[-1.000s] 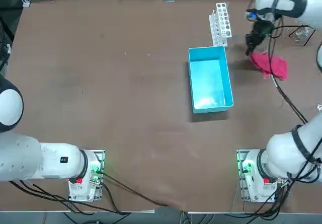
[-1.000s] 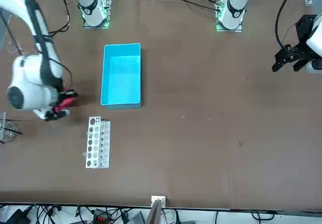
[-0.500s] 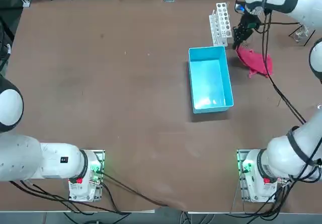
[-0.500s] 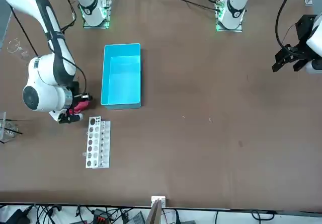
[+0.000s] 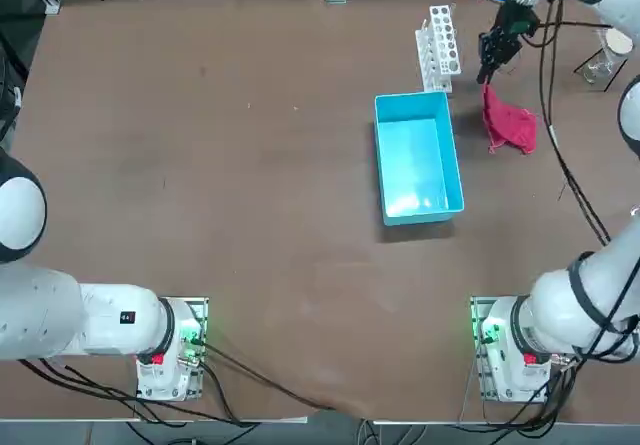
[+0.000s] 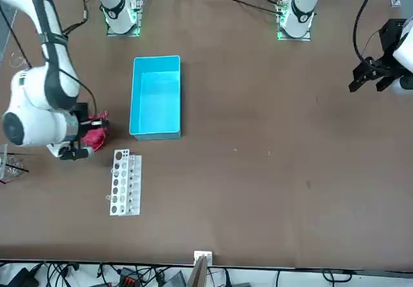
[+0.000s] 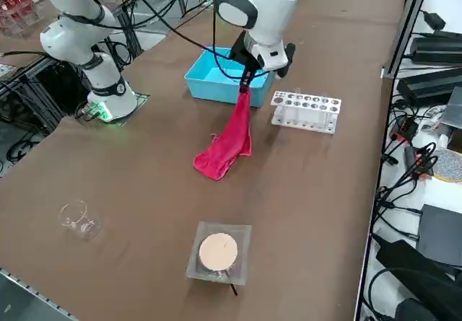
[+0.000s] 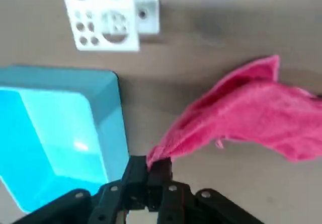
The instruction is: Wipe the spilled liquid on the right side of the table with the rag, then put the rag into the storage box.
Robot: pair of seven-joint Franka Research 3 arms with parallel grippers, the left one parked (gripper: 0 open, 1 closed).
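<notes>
R gripper [image 8: 153, 169], fingers pinched tight on a corner of the soft red-pink cloth rag [image 7: 229, 142] in frame centre, w/ its low end dragging the brown table [image 7: 144, 191]: lift till it hangs clear, then carry over the light-blue rectangular plastic bin [image 7: 216, 76] wall before release.

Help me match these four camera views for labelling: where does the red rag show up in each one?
Top view: the rag is at upper right, right of the blue bin.
Front view: rag at left, mostly behind the arm.
Right side view: rag hangs from the right gripper, its lower end on the table.
Right wrist view: rag pinched in the fingers.
Shared landmark: the blue bin.
</notes>
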